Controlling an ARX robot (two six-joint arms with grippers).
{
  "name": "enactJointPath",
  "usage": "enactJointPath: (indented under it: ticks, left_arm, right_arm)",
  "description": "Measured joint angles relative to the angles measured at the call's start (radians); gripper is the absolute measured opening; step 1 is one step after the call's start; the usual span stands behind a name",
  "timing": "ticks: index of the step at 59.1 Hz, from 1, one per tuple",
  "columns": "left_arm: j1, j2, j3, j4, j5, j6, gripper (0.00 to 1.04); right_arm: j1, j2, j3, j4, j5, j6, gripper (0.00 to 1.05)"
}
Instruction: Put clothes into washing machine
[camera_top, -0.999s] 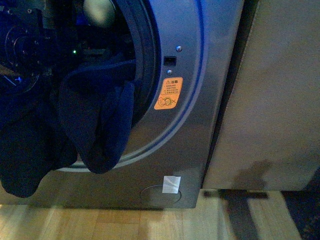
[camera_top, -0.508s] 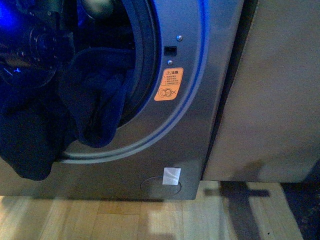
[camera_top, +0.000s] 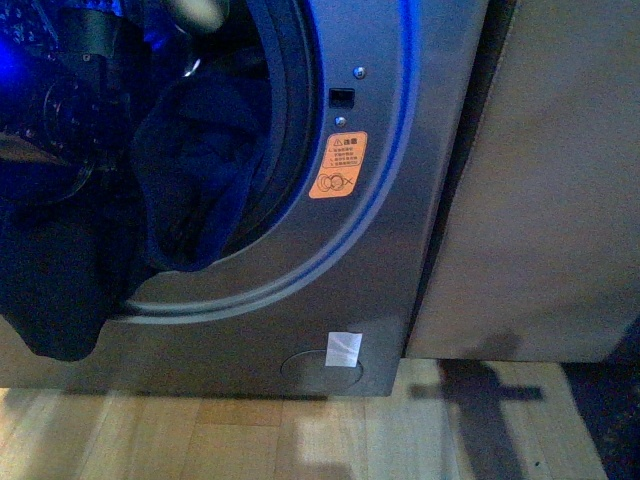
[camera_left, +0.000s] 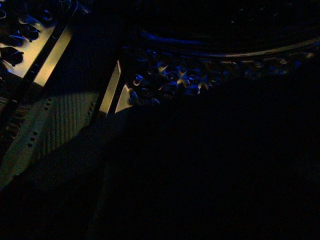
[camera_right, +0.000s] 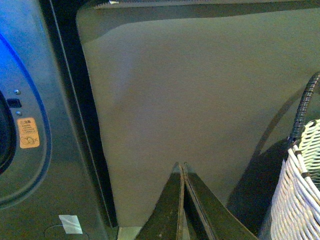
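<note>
The grey washing machine (camera_top: 380, 260) fills the left of the front view, its round mouth open. Dark navy clothes (camera_top: 200, 170) lie bunched in the mouth, over the lower rim. Another limp fold (camera_top: 50, 290) hangs down outside at the far left. My left arm (camera_top: 60, 100) reaches into the mouth above them. Its gripper is shut on the clothes, the fingers hidden in dark fabric. The left wrist view shows the perforated drum (camera_left: 165, 85) beyond a black mass of clothes (camera_left: 200, 175). My right gripper (camera_right: 181, 166) is shut on nothing, off to the right, facing the cabinet.
A plain beige cabinet (camera_top: 540, 200) stands right of the machine, with a dark gap between them. An orange sticker (camera_top: 337, 165) sits beside the porthole. A white wicker basket (camera_right: 300, 195) is close beside my right gripper. Wooden floor (camera_top: 300, 440) runs along the front.
The fold that hung over the porthole's lower rim has been drawn up and into the mouth. My left arm has pushed further into the drum.
</note>
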Motion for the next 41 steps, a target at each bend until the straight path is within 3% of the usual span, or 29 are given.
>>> enactJointPath:
  ticks: [41]
  left_arm:
    - [-0.006,-0.454,-0.665,0.257,0.179,0.002,0.98]
  right_arm:
    - [0.000,0.000,0.000,-0.001,0.000,0.000,0.02]
